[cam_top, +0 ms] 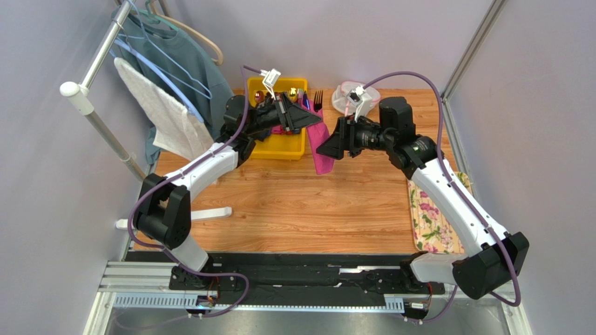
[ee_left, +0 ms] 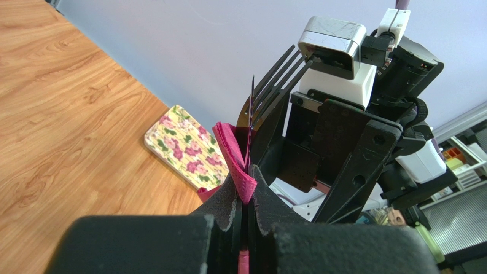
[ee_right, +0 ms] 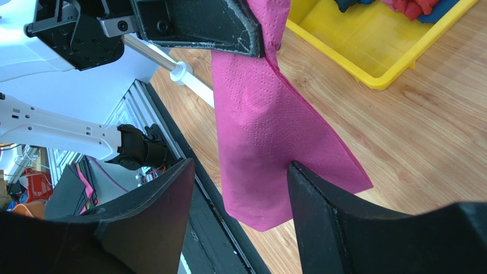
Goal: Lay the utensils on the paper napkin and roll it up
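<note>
L end effector (ee_left: 247,200) clenches napkin (ee_right: 268,131) + fork (ee_left: 264,111); R end effector (ee_right: 240,168) released at napkin's hanging edge.

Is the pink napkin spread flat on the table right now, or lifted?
Lifted. The left hand pinches the napkin with the fork; it hangs, loosely folded, above the table.

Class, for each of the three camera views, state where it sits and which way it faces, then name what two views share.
Top external: above and behind, looking down at the table; left arm and right arm show.
Left wrist: looks along the shut left claw at the fork and right arm.
Right wrist: looks out of the open right claw toward the yellow bin.
Shared: both wrist views show the pink napkin.
</note>
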`<state>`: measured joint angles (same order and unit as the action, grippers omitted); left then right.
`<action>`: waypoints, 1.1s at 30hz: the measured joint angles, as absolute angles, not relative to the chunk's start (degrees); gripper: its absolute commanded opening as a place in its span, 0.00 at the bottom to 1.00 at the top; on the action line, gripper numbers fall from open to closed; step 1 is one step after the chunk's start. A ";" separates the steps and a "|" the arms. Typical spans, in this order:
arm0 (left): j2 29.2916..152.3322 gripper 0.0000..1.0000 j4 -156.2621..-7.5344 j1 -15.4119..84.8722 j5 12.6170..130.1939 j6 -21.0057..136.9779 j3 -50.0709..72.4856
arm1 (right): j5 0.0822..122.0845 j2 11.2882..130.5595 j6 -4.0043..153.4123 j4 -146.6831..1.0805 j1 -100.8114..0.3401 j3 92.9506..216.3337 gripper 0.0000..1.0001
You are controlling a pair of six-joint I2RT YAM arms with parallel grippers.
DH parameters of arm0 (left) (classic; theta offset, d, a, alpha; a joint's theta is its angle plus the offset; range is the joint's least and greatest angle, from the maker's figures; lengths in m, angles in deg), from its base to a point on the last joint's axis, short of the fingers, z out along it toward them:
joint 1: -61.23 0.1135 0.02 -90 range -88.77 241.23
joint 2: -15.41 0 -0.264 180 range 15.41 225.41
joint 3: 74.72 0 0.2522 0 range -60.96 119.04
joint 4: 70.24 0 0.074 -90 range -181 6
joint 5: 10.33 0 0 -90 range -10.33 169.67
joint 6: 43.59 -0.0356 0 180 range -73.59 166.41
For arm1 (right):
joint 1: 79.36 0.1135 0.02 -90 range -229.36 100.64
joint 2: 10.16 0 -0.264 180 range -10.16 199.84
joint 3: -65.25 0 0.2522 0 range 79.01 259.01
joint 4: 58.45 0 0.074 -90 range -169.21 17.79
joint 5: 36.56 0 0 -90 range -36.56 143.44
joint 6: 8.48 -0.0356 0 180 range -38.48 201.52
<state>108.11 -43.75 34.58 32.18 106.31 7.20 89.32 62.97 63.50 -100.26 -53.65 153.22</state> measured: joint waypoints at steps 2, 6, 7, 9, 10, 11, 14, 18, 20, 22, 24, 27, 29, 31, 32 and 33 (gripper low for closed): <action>108.11 0.00 -43.75 34.29 32.18 106.33 7.20 | 89.34 63.12 63.56 -100.24 -53.65 153.18 0.67; 108.09 0.00 -43.64 33.74 32.01 106.55 7.20 | 89.63 63.71 63.78 -100.19 -53.65 153.18 0.70; 108.09 0.00 -43.56 33.57 31.94 106.61 7.20 | 89.87 63.86 63.83 -100.19 -53.65 153.18 0.70; 108.09 0.00 -43.42 33.33 31.77 106.79 7.20 | 90.46 64.04 63.93 -100.15 -53.65 153.16 0.70; 108.09 0.00 -43.29 33.20 31.75 106.94 7.20 | 90.96 64.06 63.98 -100.00 -53.67 153.05 0.70; 108.09 0.00 -43.14 33.11 31.72 107.03 7.20 | 91.35 64.06 63.98 -99.76 -53.65 152.92 0.69; 108.09 0.00 -42.48 33.00 31.50 107.64 7.20 | 93.06 64.04 64.00 -98.82 -53.67 152.57 0.67; 108.09 0.00 -41.63 32.91 30.94 108.58 7.22 | 95.35 64.01 64.02 -97.33 -53.67 151.26 0.62; 108.09 0.00 -41.00 32.80 30.61 109.28 7.20 | 96.47 64.01 64.00 -96.92 -53.67 150.71 0.59; 108.09 0.00 -40.45 32.70 30.28 109.78 7.20 | 97.43 64.01 64.02 -96.63 -53.67 150.47 0.55; 108.09 0.00 -39.86 32.59 30.02 110.26 7.20 | 98.35 64.01 64.00 -96.04 -53.67 150.27 0.49; 107.98 0.00 -38.88 32.48 29.58 110.92 7.20 | 99.46 64.01 63.98 -95.43 -53.69 150.19 0.40; 107.76 0.00 -38.44 32.45 29.28 111.35 7.20 | 100.29 64.01 63.93 -95.08 -53.71 150.19 0.35; 107.43 0.00 -37.83 32.43 28.97 111.81 7.18 | 101.25 64.01 63.72 -94.69 -53.84 150.19 0.27; 107.28 0.00 -37.70 32.41 28.90 111.97 7.18 | 101.80 64.01 63.61 -94.49 -53.91 150.16 0.24; 107.08 0.00 -37.41 32.39 28.82 112.03 7.07 | 102.28 64.01 63.50 -94.27 -53.91 150.16 0.16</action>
<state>107.08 -37.41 32.39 28.82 112.03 7.07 102.28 64.01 63.50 -94.27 -53.91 150.16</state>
